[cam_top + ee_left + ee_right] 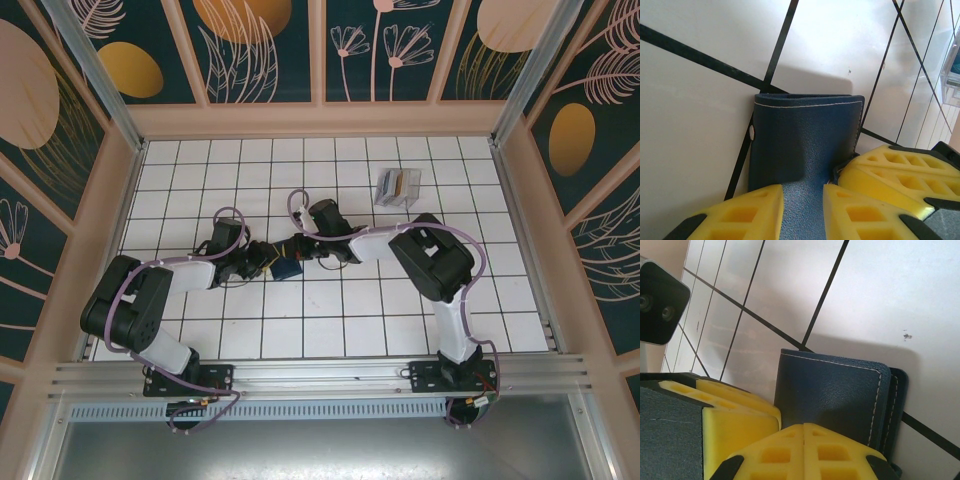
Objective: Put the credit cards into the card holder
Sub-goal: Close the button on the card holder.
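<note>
I have both arms folded in toward the middle of the white gridded table [350,320], wrists almost nose to nose, so the space around the card holder [805,135] is crowded. It lies flat on the tiles, closed, with its stitched edge pointing away from my left camera. My left gripper [801,200] is part open over it, with the blue leather running down between the two yellow fingers [735,212]. My right gripper [803,432] has its fingers pressed flat together, tips against the holder's near edge. I cannot tell whether it pinches any leather. In the left wrist view those right fingers sit just beside my own, at the holder's corner. In the right wrist view the left arm's black camera housing [660,305] looms close at upper left.

The credit cards [402,183] stand in a clear slotted rack [383,192] well apart, toward the far right of the table, beyond the right arm's elbow. A loop of lilac cable [295,205] arches over the right wrist.

The tiles between the holder and the near aluminium rail [320,375] are open, as is the far left quarter. Pale wooden frame rails [320,120] border the far edge and both sides.
</note>
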Motion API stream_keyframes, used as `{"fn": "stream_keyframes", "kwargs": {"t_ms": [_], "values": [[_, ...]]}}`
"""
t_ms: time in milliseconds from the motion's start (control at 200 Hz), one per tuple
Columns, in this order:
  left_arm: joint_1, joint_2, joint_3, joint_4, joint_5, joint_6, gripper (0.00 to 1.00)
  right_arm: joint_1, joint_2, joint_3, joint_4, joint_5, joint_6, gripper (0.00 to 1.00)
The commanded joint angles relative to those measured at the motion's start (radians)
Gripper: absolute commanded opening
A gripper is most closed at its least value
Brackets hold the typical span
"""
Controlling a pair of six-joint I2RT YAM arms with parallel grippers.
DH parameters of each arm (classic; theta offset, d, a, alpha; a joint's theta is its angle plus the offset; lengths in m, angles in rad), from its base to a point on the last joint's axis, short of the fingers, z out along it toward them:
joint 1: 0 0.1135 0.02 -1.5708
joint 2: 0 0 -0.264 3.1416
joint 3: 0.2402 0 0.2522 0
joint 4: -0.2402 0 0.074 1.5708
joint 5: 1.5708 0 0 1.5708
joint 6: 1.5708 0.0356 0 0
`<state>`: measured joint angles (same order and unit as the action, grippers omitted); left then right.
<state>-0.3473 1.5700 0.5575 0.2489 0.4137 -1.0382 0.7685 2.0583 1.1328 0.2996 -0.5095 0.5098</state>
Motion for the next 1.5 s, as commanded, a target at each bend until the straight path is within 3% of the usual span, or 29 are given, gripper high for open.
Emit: {"fn": "stream_keyframes", "kwargs": {"t_ms": [0, 295, 440, 686, 891, 1056, 1141, 1346, 1446, 1496], "values": [[-0.001, 0.027, -0.021, -0.073, -0.031, -0.008, 0.30, 0.023, 0.034, -0.017, -0.046, 0.061, -0.046, 0.00], [-0.001, 0.031, -0.022, -0.065, -0.024, -0.014, 0.30, 0.034, 0.001, -0.088, 0.009, 0.090, -0.059, 0.00], [0.001, 0.034, -0.030, -0.047, -0.015, -0.029, 0.30, 0.056, -0.028, -0.128, 0.050, 0.092, -0.145, 0.00], [0.012, 0.039, -0.051, 0.004, 0.020, -0.068, 0.29, 0.137, -0.027, -0.180, 0.075, 0.253, -0.334, 0.00], [0.027, 0.011, -0.060, 0.005, 0.021, -0.071, 0.30, 0.132, 0.055, -0.165, 0.043, 0.310, -0.390, 0.00], [0.046, -0.017, -0.061, -0.002, 0.031, -0.072, 0.30, 0.123, 0.028, -0.286, 0.161, 0.371, -0.442, 0.00], [0.070, -0.036, -0.062, -0.012, 0.039, -0.065, 0.30, 0.120, 0.005, -0.372, 0.255, 0.381, -0.433, 0.00], [0.122, -0.087, -0.041, -0.061, 0.040, -0.034, 0.31, 0.117, 0.077, -0.385, 0.238, 0.394, -0.423, 0.00], [0.149, -0.110, -0.027, -0.083, 0.041, -0.015, 0.31, 0.115, 0.086, -0.400, 0.254, 0.437, -0.413, 0.00], [0.165, -0.122, -0.020, -0.101, 0.042, 0.000, 0.31, 0.119, 0.067, -0.476, 0.346, 0.490, -0.407, 0.00]]}}
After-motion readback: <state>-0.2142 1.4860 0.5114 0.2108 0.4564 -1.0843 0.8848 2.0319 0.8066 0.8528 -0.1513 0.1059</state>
